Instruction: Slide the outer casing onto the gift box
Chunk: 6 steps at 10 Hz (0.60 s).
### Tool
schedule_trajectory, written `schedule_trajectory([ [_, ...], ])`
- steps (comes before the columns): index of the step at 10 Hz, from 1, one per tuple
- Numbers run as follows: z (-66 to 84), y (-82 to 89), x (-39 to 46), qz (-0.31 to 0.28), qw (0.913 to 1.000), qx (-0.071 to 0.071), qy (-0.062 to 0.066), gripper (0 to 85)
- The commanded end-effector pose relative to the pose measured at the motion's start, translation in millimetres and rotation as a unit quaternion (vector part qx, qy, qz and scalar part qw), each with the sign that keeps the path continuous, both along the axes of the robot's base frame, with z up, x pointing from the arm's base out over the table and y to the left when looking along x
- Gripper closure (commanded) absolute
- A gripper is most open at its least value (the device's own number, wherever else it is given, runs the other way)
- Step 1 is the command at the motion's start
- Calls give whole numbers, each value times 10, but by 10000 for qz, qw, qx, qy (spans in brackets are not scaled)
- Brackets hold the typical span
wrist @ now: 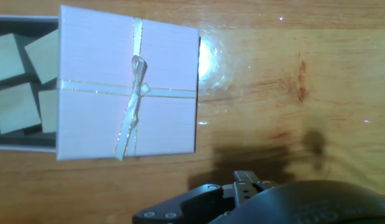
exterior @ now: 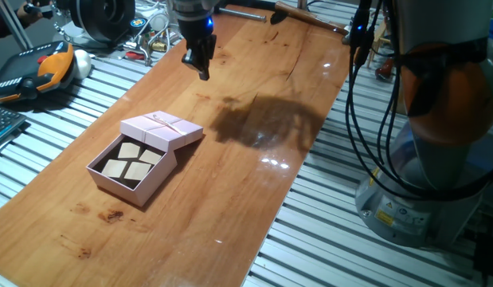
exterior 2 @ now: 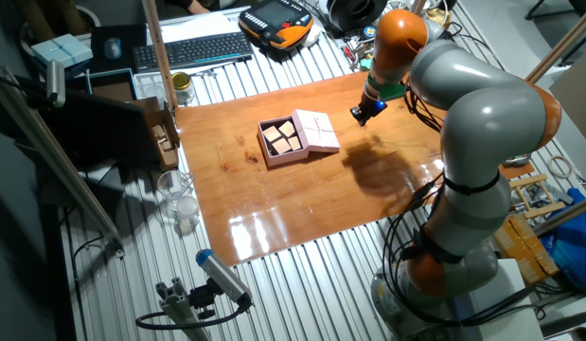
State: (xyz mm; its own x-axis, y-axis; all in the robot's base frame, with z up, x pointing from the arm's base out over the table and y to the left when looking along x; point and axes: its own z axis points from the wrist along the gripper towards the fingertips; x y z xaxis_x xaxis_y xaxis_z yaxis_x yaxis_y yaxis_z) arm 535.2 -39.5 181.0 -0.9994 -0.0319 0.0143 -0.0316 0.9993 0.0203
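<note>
Closest to the first fixed camera sits the gift box, a square pale pink cardboard tray that is dark inside and holds four tan square pieces. It rests flat on the long brown wooden table. Just behind it is the outer casing, a flat square pale pink cardboard lid with a thin crossed ribbon and a small bow. The lid leans on the far edge of the tray and covers only a small part of it, so most of the tan squares show. I think the lid has to be pushed along over the tray to close it, and that job is not done yet.

Farther back, the black two-finger gripper hangs in the air above the table, well apart from the lid. It holds nothing. The fingers look close together, but I cannot tell for sure if they are shut. It is probably up high so it can come down beside the lid's far edge and push
</note>
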Motion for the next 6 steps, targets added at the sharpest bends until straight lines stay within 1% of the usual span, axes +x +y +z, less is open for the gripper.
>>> schedule_trajectory([
  [1, -14, 4, 8, -2, 10000, -15, -15, 850],
  [2, -44, 10, 9, -17, 10000, 39, -30, 850],
  [3, -100, 26, 25, -42, 10000, 46, -75, 850],
  [4, -125, 29, 26, -57, 9999, 31, -83, 850],
  [6, -179, 71, 66, -64, 9999, 69, -44, 850],
])
